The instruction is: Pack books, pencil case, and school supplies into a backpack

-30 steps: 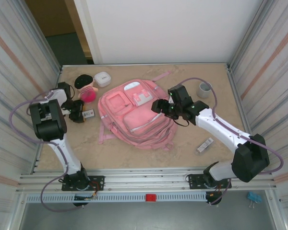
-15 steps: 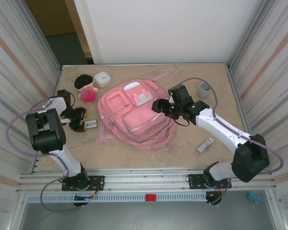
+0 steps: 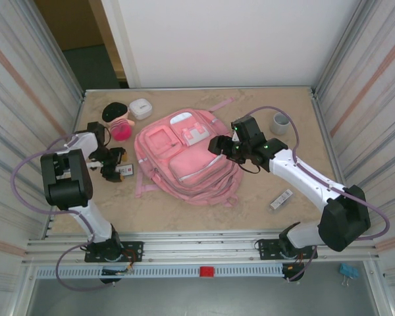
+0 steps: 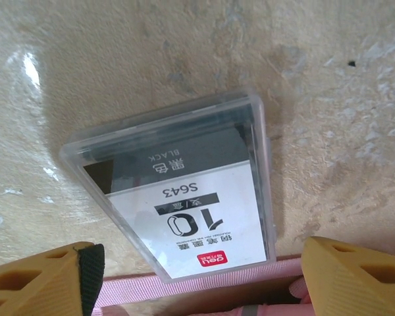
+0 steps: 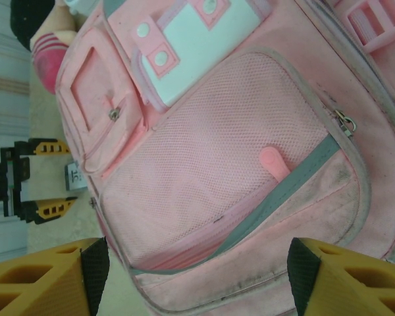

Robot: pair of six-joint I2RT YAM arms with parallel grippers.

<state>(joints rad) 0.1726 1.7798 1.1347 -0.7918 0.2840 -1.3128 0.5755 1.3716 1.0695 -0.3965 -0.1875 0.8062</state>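
The left gripper point(image 4: 201, 263) is released, its yellow fingers spread on either side of the near end of a clear plastic box point(image 4: 184, 204) without touching it. That spread looks meant to close in on the box. The box lies flat on the surface point(image 4: 151, 59), label up, just beside a pink strap point(image 4: 184, 295) of the backpack point(image 3: 184, 158). The backpack lies front up in the middle, so its pockets can be reached from above.

The right gripper point(image 5: 194, 266) is also spread wide and holds nothing. It hangs over the mesh front pocket point(image 5: 230, 178), probably lining up on the pink zip pull point(image 5: 274, 162). The slim white stick item point(image 3: 281, 199) lies well apart, near the right arm's base.
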